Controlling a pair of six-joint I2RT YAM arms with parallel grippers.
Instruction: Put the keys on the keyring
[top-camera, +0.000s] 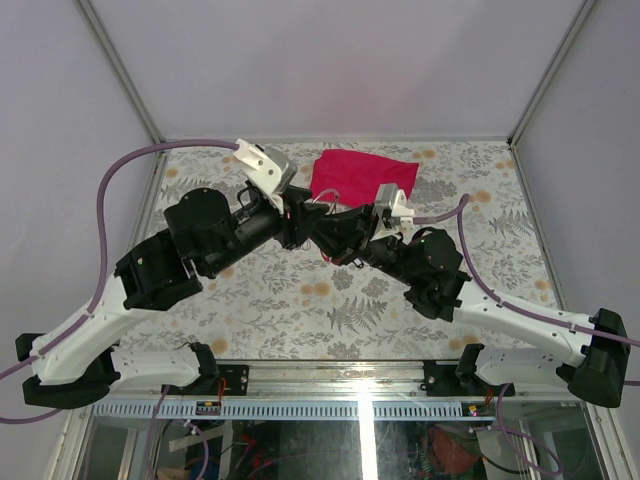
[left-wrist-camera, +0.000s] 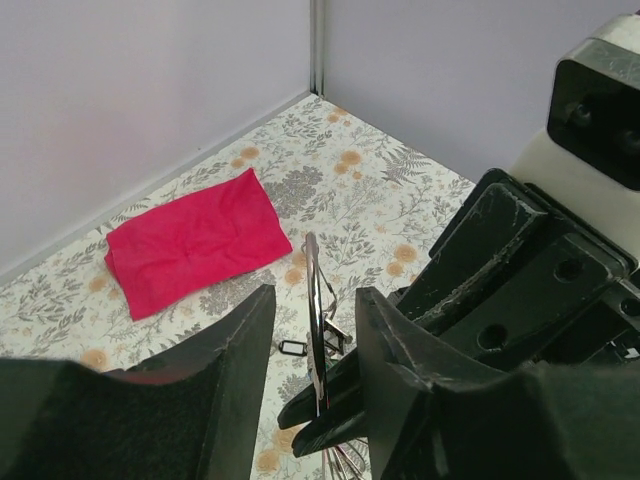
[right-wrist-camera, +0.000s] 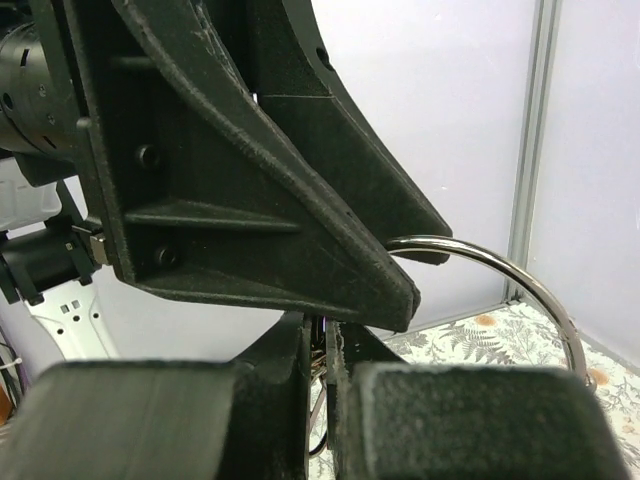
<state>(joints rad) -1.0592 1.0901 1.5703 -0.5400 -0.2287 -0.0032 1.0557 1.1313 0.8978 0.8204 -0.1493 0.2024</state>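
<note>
Handover pose
The right claw (left-wrist-camera: 318, 410) pinches the thin silver wire keyring (left-wrist-camera: 313, 275); the left claw (left-wrist-camera: 313, 305) gapes around it (no contact). An off-centre close could twist it loose.

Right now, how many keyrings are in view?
1. The keyring stands edge-on, clamped in the right gripper; the left gripper, jaws open, straddles it. Others may be hidden behind the grippers.
</note>
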